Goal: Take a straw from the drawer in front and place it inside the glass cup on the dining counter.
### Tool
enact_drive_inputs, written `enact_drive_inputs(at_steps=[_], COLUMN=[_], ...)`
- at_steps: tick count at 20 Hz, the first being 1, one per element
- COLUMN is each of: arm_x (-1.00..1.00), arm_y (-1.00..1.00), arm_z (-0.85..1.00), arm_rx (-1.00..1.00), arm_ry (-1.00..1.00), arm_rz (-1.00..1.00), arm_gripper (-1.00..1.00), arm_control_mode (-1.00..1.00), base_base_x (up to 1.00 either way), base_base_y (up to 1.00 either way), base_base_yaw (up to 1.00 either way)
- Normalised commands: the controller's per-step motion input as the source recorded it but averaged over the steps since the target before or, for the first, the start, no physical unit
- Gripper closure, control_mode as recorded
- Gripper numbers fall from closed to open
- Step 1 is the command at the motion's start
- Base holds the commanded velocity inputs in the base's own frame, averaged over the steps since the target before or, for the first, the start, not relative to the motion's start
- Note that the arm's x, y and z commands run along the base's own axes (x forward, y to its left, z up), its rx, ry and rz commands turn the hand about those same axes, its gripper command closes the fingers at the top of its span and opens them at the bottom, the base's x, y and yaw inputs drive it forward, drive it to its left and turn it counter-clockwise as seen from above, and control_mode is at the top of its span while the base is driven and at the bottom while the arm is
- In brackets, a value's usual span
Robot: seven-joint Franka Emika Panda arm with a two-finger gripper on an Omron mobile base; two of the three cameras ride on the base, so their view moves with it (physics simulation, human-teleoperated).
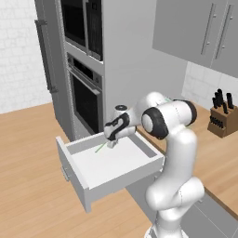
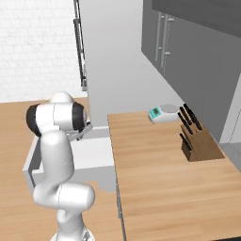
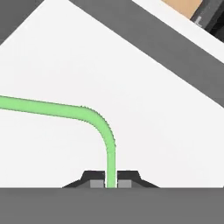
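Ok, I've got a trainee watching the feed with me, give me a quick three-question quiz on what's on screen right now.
1. True or false: the gripper is shut on the straw.
2. The drawer is: A) pulled open, B) pushed closed, C) lifted out.
3. What stands on the wooden counter near the wall, beside the kitchen scale?

Key
1. True: the fingertips pinch the green straw's short end past its bend.
2. A.
3. A knife block.
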Motion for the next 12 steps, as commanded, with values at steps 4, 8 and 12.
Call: enact_drive_inputs(at_steps=[4, 8, 12], arm_x=[0.0, 0.0, 0.0], arm_y=[0.0, -0.01, -0.23], arm_z=[1.0, 1.0, 1.0], arm_rx=[0.09, 0.02, 0.03], arm_ry=[0.04, 0.15, 0.34], arm_rz=[-0.07, -0.09, -0.14], arm_gripper=[1.0, 1.0, 1.0], arm_control_mode=[-1.0, -1.0, -1.0], base_base_x=[0.0, 0.0, 0.0], base_base_y=[0.0, 0.0, 0.0], base_base_yaw=[0.0, 0.0, 0.0])
